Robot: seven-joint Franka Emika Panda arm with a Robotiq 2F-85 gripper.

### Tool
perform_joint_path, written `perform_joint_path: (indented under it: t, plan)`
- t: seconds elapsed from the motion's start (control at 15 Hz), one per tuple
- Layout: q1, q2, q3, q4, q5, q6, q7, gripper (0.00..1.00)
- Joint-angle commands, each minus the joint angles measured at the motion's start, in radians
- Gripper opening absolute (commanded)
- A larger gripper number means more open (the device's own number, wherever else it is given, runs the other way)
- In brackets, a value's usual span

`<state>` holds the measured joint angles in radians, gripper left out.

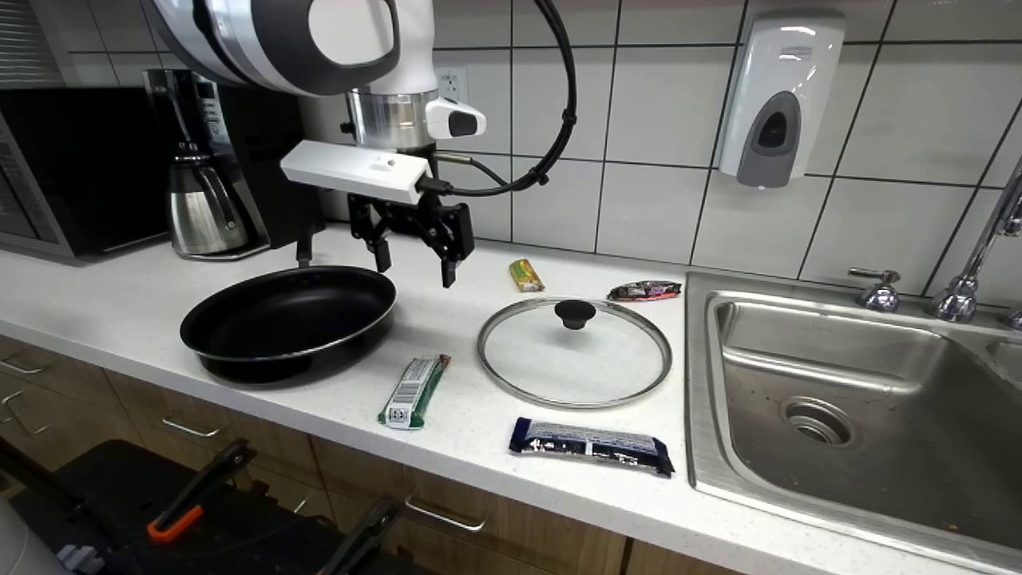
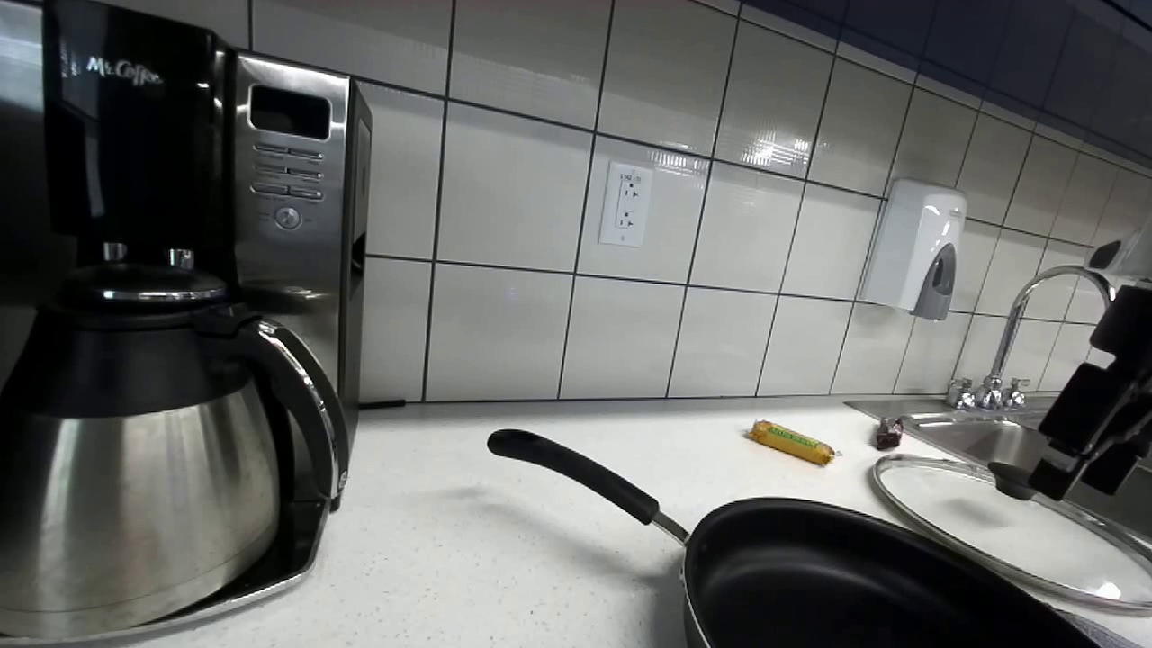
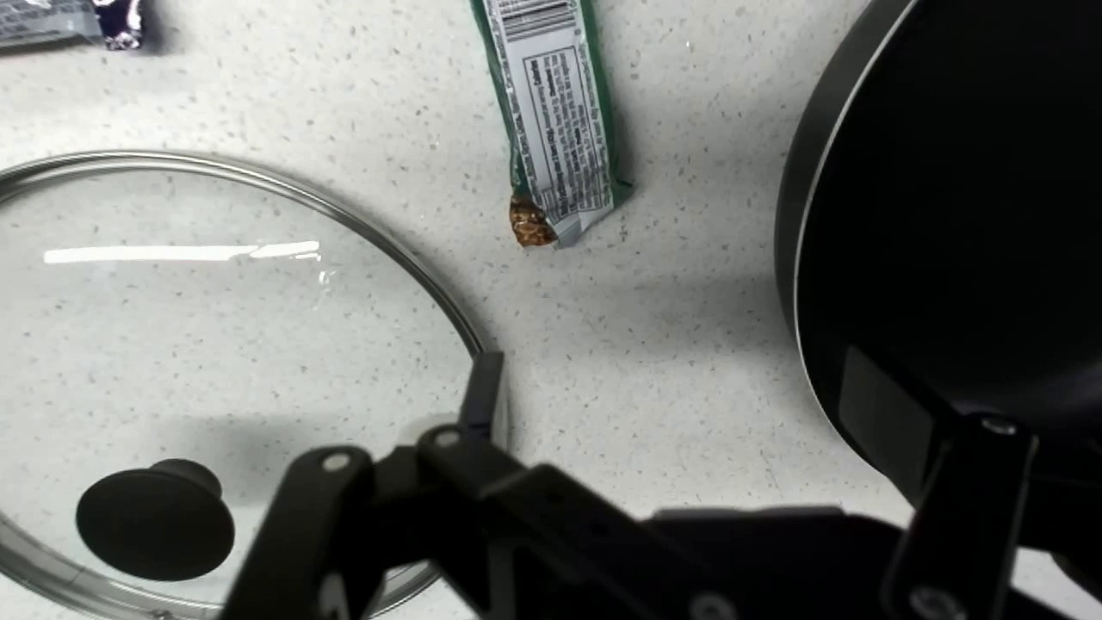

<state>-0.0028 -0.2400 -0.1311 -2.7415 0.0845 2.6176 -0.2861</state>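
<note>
While its upper links slant in from above, the robot arm [image 1: 391, 116] bends downward at the wrist, so that the gripper [image 1: 415, 270] points toward the counter [image 1: 451, 323] and hangs just beside the frying pan [image 1: 287, 315], higher than its rim. The fingers [image 3: 887, 418] stand wide apart, free of any grip; in the wrist view, one overlaps the pan's rim and the other the edge of the glass lid [image 1: 575, 355]. The pan lies on the counter, handle [image 2: 576, 466] toward the wall [image 1: 639, 104]. Just beside it, on the side of the sink [image 1: 699, 383], lies the green-and-white wrapped bar [image 1: 415, 391]; farther from the pan on that side lies the lid, knob [image 1: 575, 311] upward. Well apart from the pan are the dark blue wrapped bar [image 1: 591, 443] and, nearer the wall than the pan, the yellow packet [image 1: 525, 275].
</note>
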Motion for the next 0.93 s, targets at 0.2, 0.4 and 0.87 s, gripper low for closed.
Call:
perform_joint_path:
  t: [0.2,0.4,0.87]
  plan:
    - [-0.04,-0.05,-0.006,-0.057,-0.093,-0.002,-0.026,1.0]
    - [-0.03,-0.018,-0.038,-0.033,-0.067,-0.01,-0.086,1.0]
    - [-0.029,0.021,-0.094,-0.036,-0.06,0.018,-0.24,1.0]
